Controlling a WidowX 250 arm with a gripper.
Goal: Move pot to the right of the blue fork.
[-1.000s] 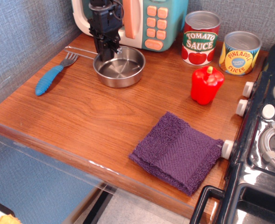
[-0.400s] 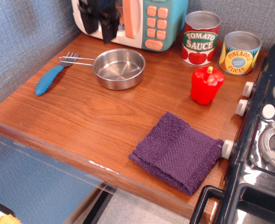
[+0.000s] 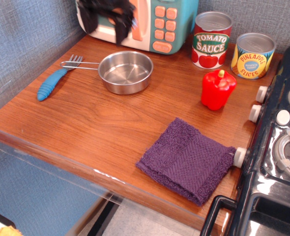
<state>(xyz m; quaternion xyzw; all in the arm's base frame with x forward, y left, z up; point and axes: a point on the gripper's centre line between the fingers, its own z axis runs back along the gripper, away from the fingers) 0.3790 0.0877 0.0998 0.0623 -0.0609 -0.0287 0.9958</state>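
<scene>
A: Wooden surface, blue textured wall behind. Hand is up at the top edge, blurred, in front of the toy microwave. Open or closed? Can't tell, too smeared. Nothing seen in it.

B: Pot?

A: Just below the hand, a bit to its right in frame, flat on the surface, not touched by the hand. Wire handle points toward the blue fork, which is below and well left of the hand in frame. Handle tip looks to overlap or touch the tines, can't tell which. Pot sits right of fork, so I'd judge the task approx done.

B: Risks?

A: If the hand comes back down it could clip the pot rim or snag the wire handle and drag the fork w/ it. The microwave is close behind the hand too, so a bump is possible.

B: Any text?

A: Red can reads "TOMATO SAUCE". Yellow can reads "PINEAPPLE SLICES"; the small blue badge is illegible. Microwave buttons show no readable marks.
</scene>
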